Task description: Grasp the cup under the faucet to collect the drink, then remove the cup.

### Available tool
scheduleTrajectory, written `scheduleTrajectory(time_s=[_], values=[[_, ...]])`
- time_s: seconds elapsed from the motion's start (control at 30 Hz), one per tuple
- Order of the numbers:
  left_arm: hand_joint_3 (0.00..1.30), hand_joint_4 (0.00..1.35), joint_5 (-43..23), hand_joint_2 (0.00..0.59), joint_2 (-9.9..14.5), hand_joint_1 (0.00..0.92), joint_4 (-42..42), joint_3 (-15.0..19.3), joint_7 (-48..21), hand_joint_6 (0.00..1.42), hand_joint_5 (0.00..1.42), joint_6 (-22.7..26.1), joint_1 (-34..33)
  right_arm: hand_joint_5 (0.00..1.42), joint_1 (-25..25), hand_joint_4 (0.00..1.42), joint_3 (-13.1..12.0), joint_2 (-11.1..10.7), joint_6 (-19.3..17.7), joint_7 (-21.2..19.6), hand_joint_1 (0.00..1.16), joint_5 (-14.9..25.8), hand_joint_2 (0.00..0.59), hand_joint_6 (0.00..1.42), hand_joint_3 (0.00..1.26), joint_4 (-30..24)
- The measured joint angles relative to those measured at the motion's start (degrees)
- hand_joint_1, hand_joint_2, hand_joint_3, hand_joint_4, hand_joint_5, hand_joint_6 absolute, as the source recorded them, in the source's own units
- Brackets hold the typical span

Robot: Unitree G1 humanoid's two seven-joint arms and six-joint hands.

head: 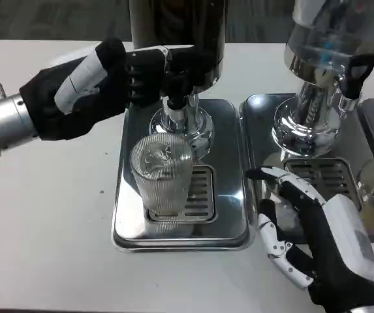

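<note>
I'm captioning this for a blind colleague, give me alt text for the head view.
A ribbed clear cup stands on a steel drip tray under the faucet, held by neither robot hand. The left robot hand is at the faucet's lever; the right robot hand hovers open beside the tray.

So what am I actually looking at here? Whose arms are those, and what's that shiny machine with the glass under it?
You are looking down from a camera on a humanoid robot's head or chest, so the two silver forearms are its own. Its left hand, in a black and white covering, reaches to the tap of a polished metal drink dispenser; the hand lies against the tap area, but exactly what it presses is hard to tell. Under the spout stands a clear ribbed glass cup on a shiny steel drip tray with a slotted grate. The right hand holds nothing, with its fingers spread, hovering in front of a second dispenser, over its own tray. Everything sits on a white table.
</note>
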Motion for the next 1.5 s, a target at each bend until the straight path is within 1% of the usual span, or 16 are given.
scheduleTrajectory(time_s=[0.13,0.27,0.43,0.53,0.63,0.73,0.83,1.03,1.07,1.3,1.4,1.5], values=[[0.17,0.05,0.01,0.047,0.0,0.0,-0.38,-0.17,0.22,0.06,0.08,-1.39,0.47,0.2,0.0,0.23,-0.09,0.01,0.0,0.27,0.47,0.02,0.572,0.3,0.34,-0.01],[0.17,0.05,0.13,0.05,0.02,0.0,-0.71,-0.73,0.98,0.07,0.08,-4.23,1.08,0.2,-0.13,0.23,-0.26,0.04,0.0,0.7,0.47,0.85,0.572,0.3,0.34,-0.01],[0.17,0.05,0.24,0.051,0.37,0.0,-1.12,-1.51,1.69,0.07,0.08,-6.53,1.43,0.2,-0.82,0.23,-0.44,0.03,0.0,0.98,0.47,1.43,0.572,0.3,0.33,-0.01],[0.17,0.05,0.39,0.05,0.48,0.0,-1.46,-1.8,2.23,0.07,0.08,-8.11,1.88,0.2,-1.34,0.23,-0.53,0.04,0.0,1.82,0.46,2.73,0.565,0.3,0.32,-0.01],[0.17,0.05,0.55,0.05,0.75,0.0,-1.54,-2.03,2.75,0.07,0.08,-9.78,2.24,0.2,-1.91,0.22,-0.79,0.1,0.0,3.11,0.45,5.77,0.536,0.3,0.3,0.19],[0.17,0.05,0.9,0.05,0.82,0.0,-1.63,-2.15,3.11,0.07,0.08,-10.93,2.45,0.19,-2.41,0.21,-0.91,0.07,-0.01,3.91,0.45,7.17,0.518,0.3,0.28,0.38],[0.17,0.05,1.31,0.05,0.93,0.0,-1.76,-2.17,3.45,0.07,0.08,-12.08,2.73,0.18,-2.56,0.21,-0.94,0.04,-0.01,4.28,0.45,7.86,0.499,0.28,0.26,0.42],[0.18,0.06,1.94,0.049,1.05,0.0,-2.22,-2.26,4.17,0.07,0.07,-13.82,3.37,0.15,-3.42,0.15,-0.97,0.04,0.04,6.53,0.51,9.37,0.421,0.26,0.19,0.54],[0.18,0.06,1.95,0.049,1.06,0.0,-2.27,-2.26,4.18,0.07,0.07,-13.99,3.41,0.15,-3.57,0.14,-0.95,0.05,0.04,6.94,0.52,9.9,0.401,0.25,0.18,0.55],[0.18,0.06,2.07,0.049,1.2,0.0,-2.93,-2.36,4.81,0.07,0.07,-15.19,4.12,0.1,-4.25,0.08,-0.94,0.03,0.36,9.33,0.54,11.29,0.355,0.21,0.11,0.82],[0.18,0.06,2.16,0.049,1.59,0.0,-3.51,-2.56,5.12,0.07,0.07,-15.74,4.51,0.06,-4.63,0.03,-0.86,0.03,1.34,11.17,0.57,11.99,0.312,0.18,0.07,0.82],[0.18,0.06,2.16,0.049,1.98,0.0,-4.1,-2.68,5.36,0.07,0.07,-16.06,5.04,0.02,-5.07,0.0,-0.78,0.04,2.58,13.79,0.58,13.75,0.301,0.15,0.04,0.82]])
